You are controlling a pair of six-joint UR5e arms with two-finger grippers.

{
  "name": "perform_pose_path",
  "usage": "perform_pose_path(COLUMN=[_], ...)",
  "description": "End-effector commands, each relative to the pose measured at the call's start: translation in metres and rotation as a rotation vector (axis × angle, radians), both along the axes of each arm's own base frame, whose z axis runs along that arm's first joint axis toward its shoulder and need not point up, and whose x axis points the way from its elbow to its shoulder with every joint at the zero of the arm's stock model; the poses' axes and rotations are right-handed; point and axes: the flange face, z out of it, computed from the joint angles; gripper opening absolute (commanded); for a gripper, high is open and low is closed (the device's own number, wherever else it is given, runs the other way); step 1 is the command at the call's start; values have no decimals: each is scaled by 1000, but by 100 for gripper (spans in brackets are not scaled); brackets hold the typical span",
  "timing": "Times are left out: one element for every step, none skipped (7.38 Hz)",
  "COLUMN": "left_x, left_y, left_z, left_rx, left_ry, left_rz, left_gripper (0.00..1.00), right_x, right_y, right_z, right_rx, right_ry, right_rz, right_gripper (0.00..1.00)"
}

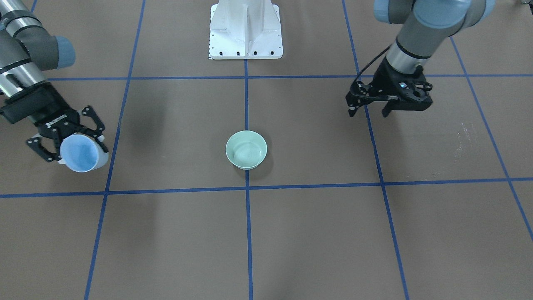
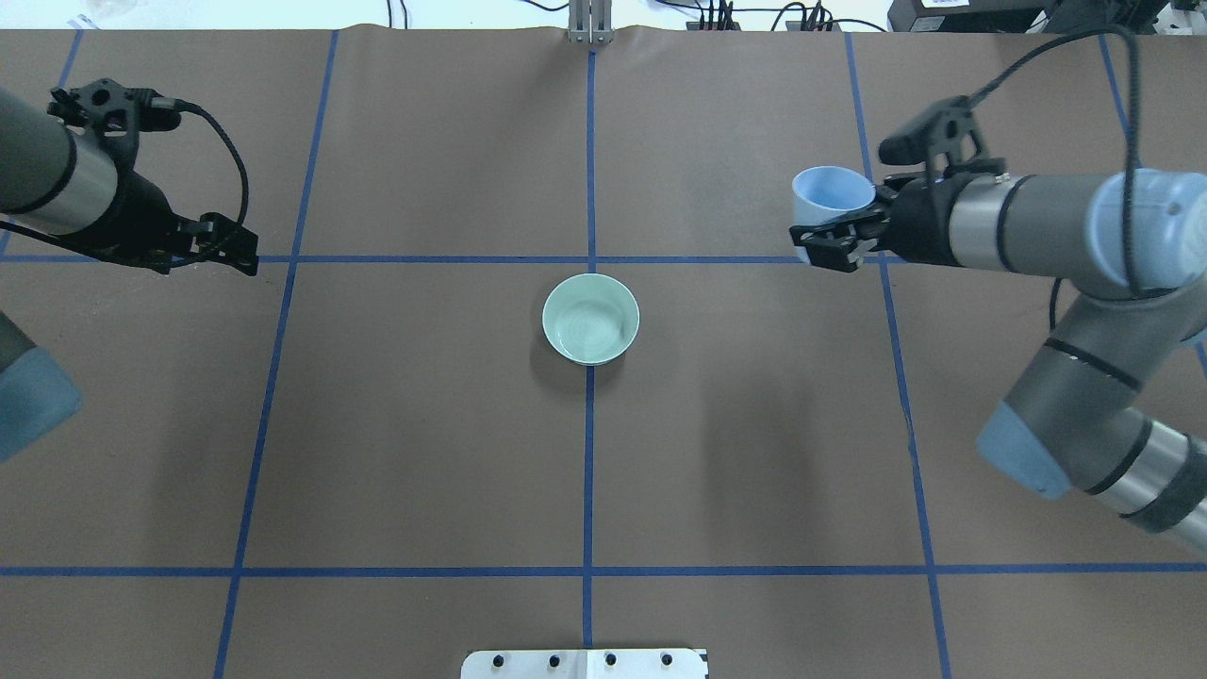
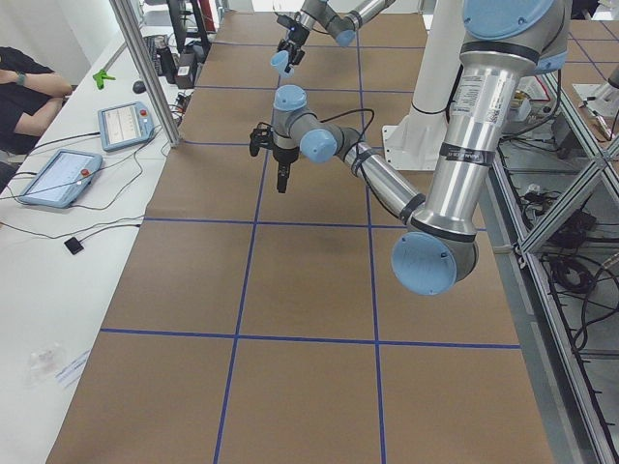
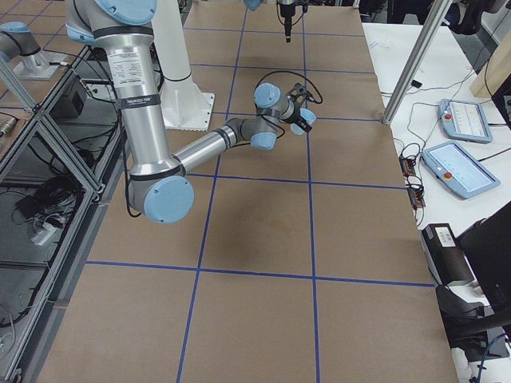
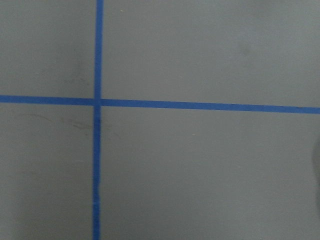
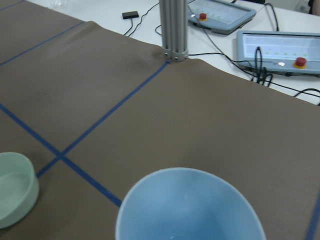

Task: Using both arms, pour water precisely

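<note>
A pale blue cup (image 1: 79, 153) hangs above the table, with my right gripper (image 1: 74, 143) shut on it. In the overhead view the cup (image 2: 832, 191) is at the right, well away from the green bowl (image 2: 591, 319). The bowl (image 1: 246, 149) stands at the table's middle on a tape line, and its inside shimmers faintly. My left gripper (image 1: 369, 111) hovers open and empty over the other side, fingers pointing down. The right wrist view shows the cup (image 6: 190, 207) from above, with the bowl (image 6: 15, 190) at lower left. Whether the cup holds water I cannot tell.
The brown table (image 2: 424, 424) is marked with blue tape lines (image 5: 97, 100). A white pedestal (image 1: 245, 29) stands at the robot's side. Beyond the far edge are an aluminium post (image 6: 173, 30), control tablets (image 6: 277, 45) and cables. A person's arm (image 3: 29, 82) rests by the side bench.
</note>
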Motion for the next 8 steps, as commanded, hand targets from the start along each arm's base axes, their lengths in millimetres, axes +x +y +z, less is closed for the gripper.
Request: perform_pose_path(left_x=[-31, -35, -39, -41, -39, -38, -39, -39], left_y=[-7, -4, -6, -7, -10, -10, -10, -10], left_z=[19, 31, 33, 40, 47, 48, 50, 50], left_rx=[5, -6, -4, -10, -19, -21, -23, -22], left_ry=[-11, -23, -26, -33, -39, -40, -42, -41], left_rz=[8, 16, 14, 14, 14, 14, 14, 14], left_gripper=[100, 100, 100, 100, 100, 100, 100, 100], right_x=[-96, -107, -117, -126, -133, -136, -142, -154], right_y=[46, 43, 43, 42, 43, 44, 44, 42], right_z=[-59, -80, -96, -101, -100, -96, -95, -113], right_rx=[15, -17, -40, -70, -103, -114, -140, -188], right_ry=[42, 93, 121, 161, 191, 226, 256, 292], right_rz=[-41, -62, -92, -121, -161, -192, -223, -261], right_gripper=[0, 0, 0, 0, 0, 0, 0, 0])
